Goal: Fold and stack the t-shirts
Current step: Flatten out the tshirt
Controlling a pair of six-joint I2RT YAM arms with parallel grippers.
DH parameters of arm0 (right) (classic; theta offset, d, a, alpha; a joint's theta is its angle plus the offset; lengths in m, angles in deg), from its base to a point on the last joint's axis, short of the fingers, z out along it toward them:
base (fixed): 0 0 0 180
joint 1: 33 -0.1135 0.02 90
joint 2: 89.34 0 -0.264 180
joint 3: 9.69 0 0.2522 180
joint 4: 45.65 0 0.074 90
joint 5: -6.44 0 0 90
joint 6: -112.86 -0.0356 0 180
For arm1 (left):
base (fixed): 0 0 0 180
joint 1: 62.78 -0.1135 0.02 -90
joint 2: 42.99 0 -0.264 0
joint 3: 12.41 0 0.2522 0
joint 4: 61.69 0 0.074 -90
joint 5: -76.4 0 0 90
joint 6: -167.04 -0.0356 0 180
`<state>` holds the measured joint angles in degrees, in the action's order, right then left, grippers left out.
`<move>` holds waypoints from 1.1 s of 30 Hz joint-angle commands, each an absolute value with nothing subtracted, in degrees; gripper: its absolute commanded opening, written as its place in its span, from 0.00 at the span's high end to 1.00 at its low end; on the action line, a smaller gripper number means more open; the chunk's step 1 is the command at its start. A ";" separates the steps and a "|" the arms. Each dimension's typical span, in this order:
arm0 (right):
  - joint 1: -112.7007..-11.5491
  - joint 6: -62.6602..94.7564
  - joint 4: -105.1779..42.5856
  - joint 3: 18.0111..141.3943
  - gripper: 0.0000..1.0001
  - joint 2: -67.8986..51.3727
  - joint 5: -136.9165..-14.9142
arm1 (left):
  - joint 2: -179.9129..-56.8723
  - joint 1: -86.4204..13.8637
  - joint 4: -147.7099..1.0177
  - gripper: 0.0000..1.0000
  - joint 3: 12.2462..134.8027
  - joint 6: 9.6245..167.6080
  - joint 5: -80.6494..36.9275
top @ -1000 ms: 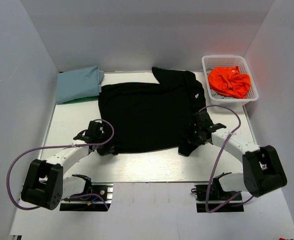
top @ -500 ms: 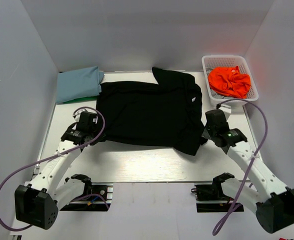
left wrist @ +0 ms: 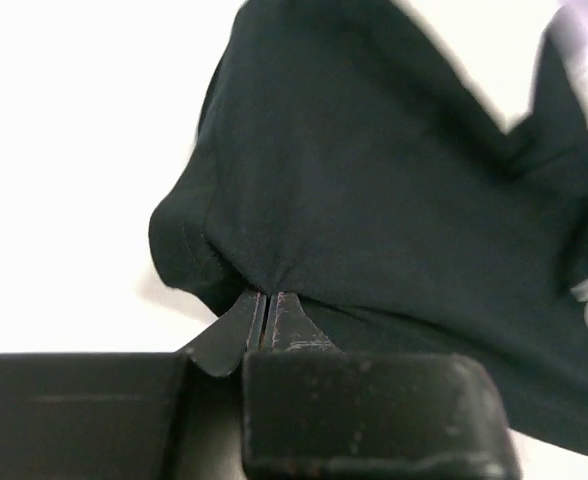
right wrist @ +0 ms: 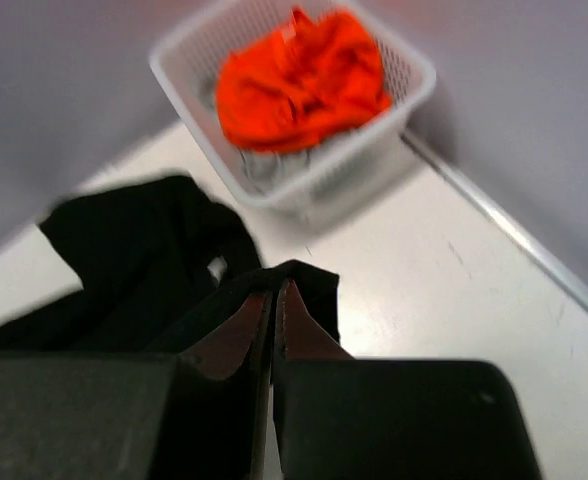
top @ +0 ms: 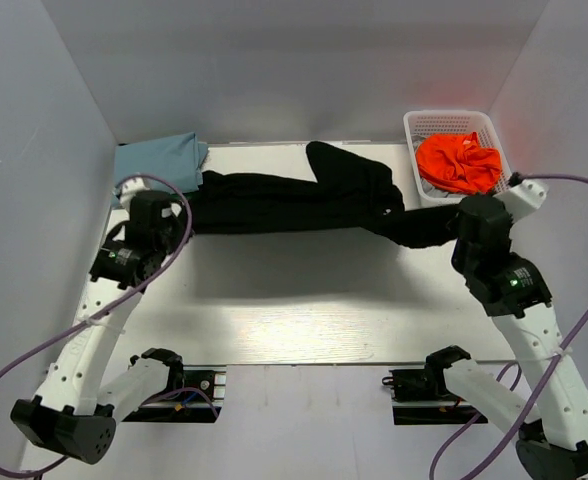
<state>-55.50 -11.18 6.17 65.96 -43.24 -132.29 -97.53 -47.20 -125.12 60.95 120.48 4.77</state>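
I've got the black tee lifted up.
Left fingers, right fingers clamped on it; basket holds orange tee (grey underneath, unclear).

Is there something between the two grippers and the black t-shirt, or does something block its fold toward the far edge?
Nothing visible does. Both the left gripper and right gripper are shut on the black t-shirt itself. The light blue t-shirt and basket lie off its ends.

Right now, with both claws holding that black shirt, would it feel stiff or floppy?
Probably floppy: the black t-shirt bunches into a rumpled band between the left gripper and right gripper. Likely light too, since two small pinches of cloth hold it.
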 commanded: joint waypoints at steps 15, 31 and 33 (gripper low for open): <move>-55.32 18.82 -18.01 111.37 1.00 -37.49 -127.86 | -93.00 -47.66 -113.59 1.00 106.72 102.79 -8.31; -55.50 31.82 -25.47 121.93 1.00 -32.93 -122.05 | -95.63 -48.19 -115.53 1.00 118.00 102.79 -12.82; -55.50 34.55 -28.28 119.83 1.00 -29.78 -123.10 | -97.12 -48.19 -114.92 1.00 116.41 102.79 -10.36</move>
<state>-55.54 28.60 -21.83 121.69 -35.04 -120.27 -91.91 -47.47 -115.46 118.76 103.39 -14.81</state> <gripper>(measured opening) 0.012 0.058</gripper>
